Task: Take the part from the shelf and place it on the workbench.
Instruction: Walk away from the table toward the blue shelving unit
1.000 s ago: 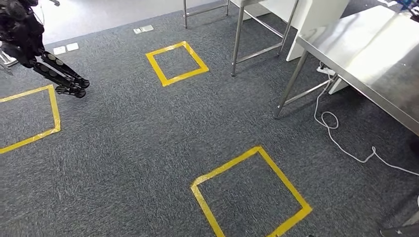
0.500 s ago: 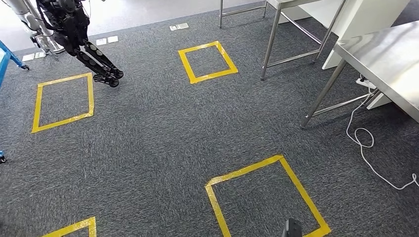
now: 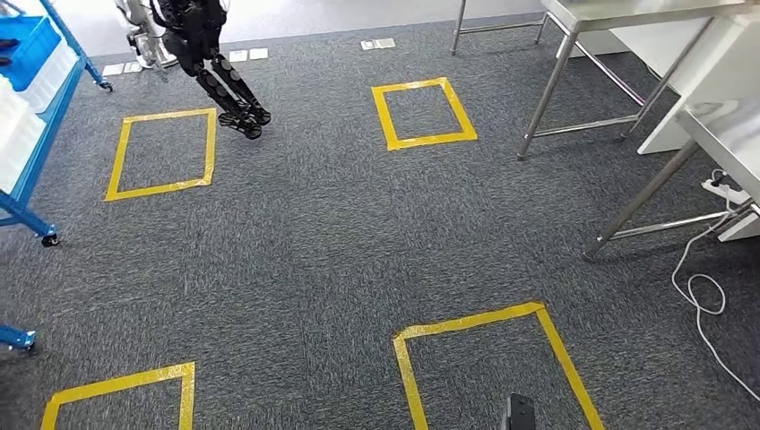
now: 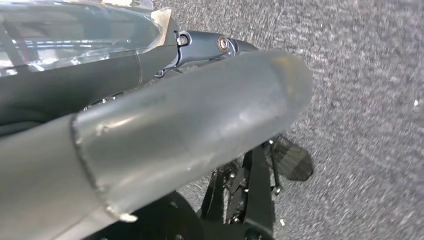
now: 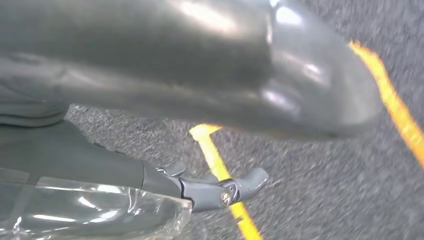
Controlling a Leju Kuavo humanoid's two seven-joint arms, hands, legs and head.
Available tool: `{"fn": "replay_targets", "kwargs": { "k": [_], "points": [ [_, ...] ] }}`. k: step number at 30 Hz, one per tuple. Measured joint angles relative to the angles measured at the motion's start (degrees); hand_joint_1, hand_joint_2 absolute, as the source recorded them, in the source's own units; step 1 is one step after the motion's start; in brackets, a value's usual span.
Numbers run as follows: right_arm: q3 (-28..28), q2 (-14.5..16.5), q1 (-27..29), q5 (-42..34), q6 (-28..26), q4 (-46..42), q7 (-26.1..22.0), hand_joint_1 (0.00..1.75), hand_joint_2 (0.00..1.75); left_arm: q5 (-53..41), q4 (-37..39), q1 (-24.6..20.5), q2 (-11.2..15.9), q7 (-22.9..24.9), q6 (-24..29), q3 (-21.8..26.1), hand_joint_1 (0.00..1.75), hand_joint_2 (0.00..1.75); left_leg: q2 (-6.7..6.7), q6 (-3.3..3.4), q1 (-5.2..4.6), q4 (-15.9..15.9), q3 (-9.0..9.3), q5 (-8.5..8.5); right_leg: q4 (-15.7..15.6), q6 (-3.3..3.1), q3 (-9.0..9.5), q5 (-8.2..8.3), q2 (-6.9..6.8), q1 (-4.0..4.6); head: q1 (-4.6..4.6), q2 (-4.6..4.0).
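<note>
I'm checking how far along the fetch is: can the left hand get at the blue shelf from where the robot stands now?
Probably not yet. The blue shelf stands off across open carpet, and the left hand hangs beside the body above the floor, holding nothing.

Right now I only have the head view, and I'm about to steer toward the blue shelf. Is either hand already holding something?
Observer: No. In the left wrist view the left hand holds nothing; its thumb and fingers are apart above the grey carpet.
Operator: And the right one?
Observer: The right hand is empty as well, with its fingers apart from the thumb.
Operator: What is under it?
Observer: A strip of yellow tape on the carpet passes beneath those fingers.
</note>
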Motion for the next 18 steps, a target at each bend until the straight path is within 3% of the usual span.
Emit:
{"fn": "replay_targets", "kwargs": {
  "k": [2,4,5,6,8,10,12,13,15,17,18],
  "points": [
    [0.08,-0.04,0.48,0.01,-0.08,-0.01,-0.15,0.0,0.0,-0.03,-0.02,-0.11,0.05,-0.36,-0.21,0.03,0.0,0.0,-1.26,0.56,0.1,-0.19,0.01,0.21,6.35,-0.31,-2.98,-3.08,2.86,-0.37,0.21,0.0],
    [0.08,-0.13,1.18,-0.09,-0.25,-0.01,-0.52,0.0,0.0,-0.14,-0.05,-0.12,0.13,-0.83,-0.32,0.04,0.0,0.0,-2.78,0.73,0.08,-0.16,-0.12,0.24,12.38,-0.31,-6.13,-5.17,3.63,-0.54,0.38,0.0],
    [0.07,-0.19,1.44,-0.13,-0.37,-0.01,-0.78,0.0,0.0,-0.25,-0.05,-0.06,0.15,-1.03,-0.34,0.04,0.0,0.0,-3.54,0.71,0.09,-0.14,-0.14,0.25,12.9,0.03,-6.54,-4.92,3.72,-0.59,0.41,0.0],
    [0.04,-0.28,1.61,-0.14,-0.49,-0.01,-1.02,0.0,0.0,-0.38,-0.05,0.01,0.17,-1.16,-0.35,0.04,0.0,0.0,-4.27,0.66,0.1,-0.11,-0.11,0.27,11.24,0.53,-5.88,-3.77,3.85,-0.7,0.41,0.0],
    [-0.14,-0.49,1.73,0.0,-0.65,-0.01,-1.4,0.0,0.0,-0.62,-0.04,0.07,0.18,-1.31,-0.29,0.04,0.0,0.0,-5.62,0.32,0.09,-0.01,-0.07,0.28,3.94,1.53,-2.66,-0.47,5.27,-1.18,0.45,0.0],
    [-0.34,-0.62,1.83,0.27,-0.71,-0.01,-1.57,0.0,0.0,-0.7,-0.04,0.06,0.21,-1.29,0.04,0.04,0.0,0.0,-6.68,-0.32,-0.12,0.15,-0.21,0.27,-1.13,1.48,-0.52,1.47,6.73,-1.39,0.4,0.0],
    [-0.41,-0.62,1.96,0.49,-0.72,-0.01,-1.59,0.0,0.0,-0.7,-0.04,0.16,0.24,-1.19,0.44,0.05,0.0,0.0,-7.45,-1.03,-0.11,0.14,-0.5,0.43,-1.85,0.68,-0.14,1.87,6.51,-1.13,0.28,0.0],
    [-0.44,-0.59,1.98,0.59,-0.72,-0.01,-1.6,0.0,0.0,-0.7,-0.04,0.24,0.27,-1.14,0.6,0.05,0.0,0.0,-7.39,-1.32,0.04,0.19,-0.68,0.44,-1.91,0.3,-0.02,2.02,6.1,-1.19,0.23,0.0],
    [-0.48,-0.54,1.96,0.95,-0.83,-0.03,-1.59,0.0,0.0,-0.69,-0.04,0.27,0.32,-0.92,1.03,0.06,0.0,0.0,-5.21,-1.89,0.15,2.11,-1.66,-0.86,-2.09,-0.44,0.09,2.27,5.12,-1.35,-0.07,0.0],
    [-0.5,-0.52,2.1,1.45,-0.95,-0.05,-1.57,0.0,0.0,-0.67,-0.03,0.1,0.28,-0.58,1.5,0.06,0.0,0.0,-2.42,-2.32,0.18,7.98,-4.31,-4.15,-2.17,-1.21,0.21,2.18,3.91,-1.14,-0.49,0.0],
    [-0.5,-0.52,2.19,1.67,-0.96,-0.05,-1.57,0.0,0.0,-0.66,-0.03,0.03,0.24,-0.4,1.72,0.06,0.0,0.0,-1.87,-2.47,0.25,11.66,-6.08,-5.76,-2.16,-1.56,0.26,2.07,3.19,-0.95,-0.6,0.0]
  ]
}}
